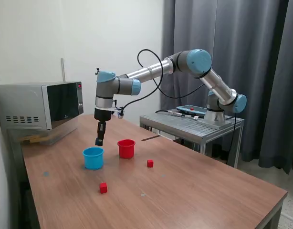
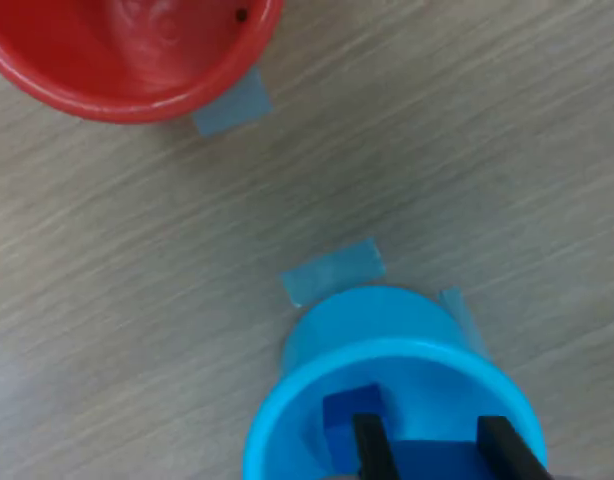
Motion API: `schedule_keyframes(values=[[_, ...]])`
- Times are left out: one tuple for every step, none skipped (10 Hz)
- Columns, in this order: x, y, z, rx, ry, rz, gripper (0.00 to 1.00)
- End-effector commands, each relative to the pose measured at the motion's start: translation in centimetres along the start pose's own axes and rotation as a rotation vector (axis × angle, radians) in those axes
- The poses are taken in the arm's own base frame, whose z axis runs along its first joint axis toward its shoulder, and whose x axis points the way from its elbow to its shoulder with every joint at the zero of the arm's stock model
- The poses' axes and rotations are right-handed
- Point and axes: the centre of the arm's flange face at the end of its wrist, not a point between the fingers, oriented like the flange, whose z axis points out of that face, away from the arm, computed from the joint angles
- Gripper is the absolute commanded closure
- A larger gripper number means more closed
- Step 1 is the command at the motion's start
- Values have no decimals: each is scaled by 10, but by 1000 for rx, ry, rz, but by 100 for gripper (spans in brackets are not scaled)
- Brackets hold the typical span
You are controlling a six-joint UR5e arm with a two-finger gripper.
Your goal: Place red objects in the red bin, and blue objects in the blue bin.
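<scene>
Two black fingers [image 2: 369,450] of the gripper [image 2: 427,455] poke into the wrist view, hanging right over the open mouth of the blue bin [image 2: 387,400]. They stand apart, and a dark blue cube [image 2: 432,462] sits between them, and they hold it. Another blue cube [image 2: 345,415] lies down inside the bin, just beside one finger.

From big to small: the wooden table [image 1: 194,191], then the blue bin with the red bin [image 1: 126,148] near it on the exterior view's right. Smallest are two red cubes, one [image 1: 150,163] past the red bin and one [image 1: 103,188] near the table's front.

For the next move, the cube only has to fall straight down. The red bin's inside looks bare.
</scene>
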Motion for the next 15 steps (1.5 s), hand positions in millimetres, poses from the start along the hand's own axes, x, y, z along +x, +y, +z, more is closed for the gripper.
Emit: schedule_keyframes(values=[[0,0,1,2,2,-58,100],[0,3,-3,-8,4,-64,100],[0,6,-6,-18,5,-68,100],[0,5,-6,-15,6,-70,100],[0,6,-5,-16,6,-85,100],[2,9,-1,-18,6,-94,100],[2,11,1,-19,7,-94,100],[2,11,1,-19,7,-94,100],[2,11,2,-18,6,-94,100],[2,10,3,-16,6,-94,100],[2,9,4,-13,5,-94,100],[2,9,5,-12,5,-94,100],[2,9,6,-10,5,-93,100],[2,9,6,-12,5,-93,100],[2,7,8,-6,4,-93,0]])
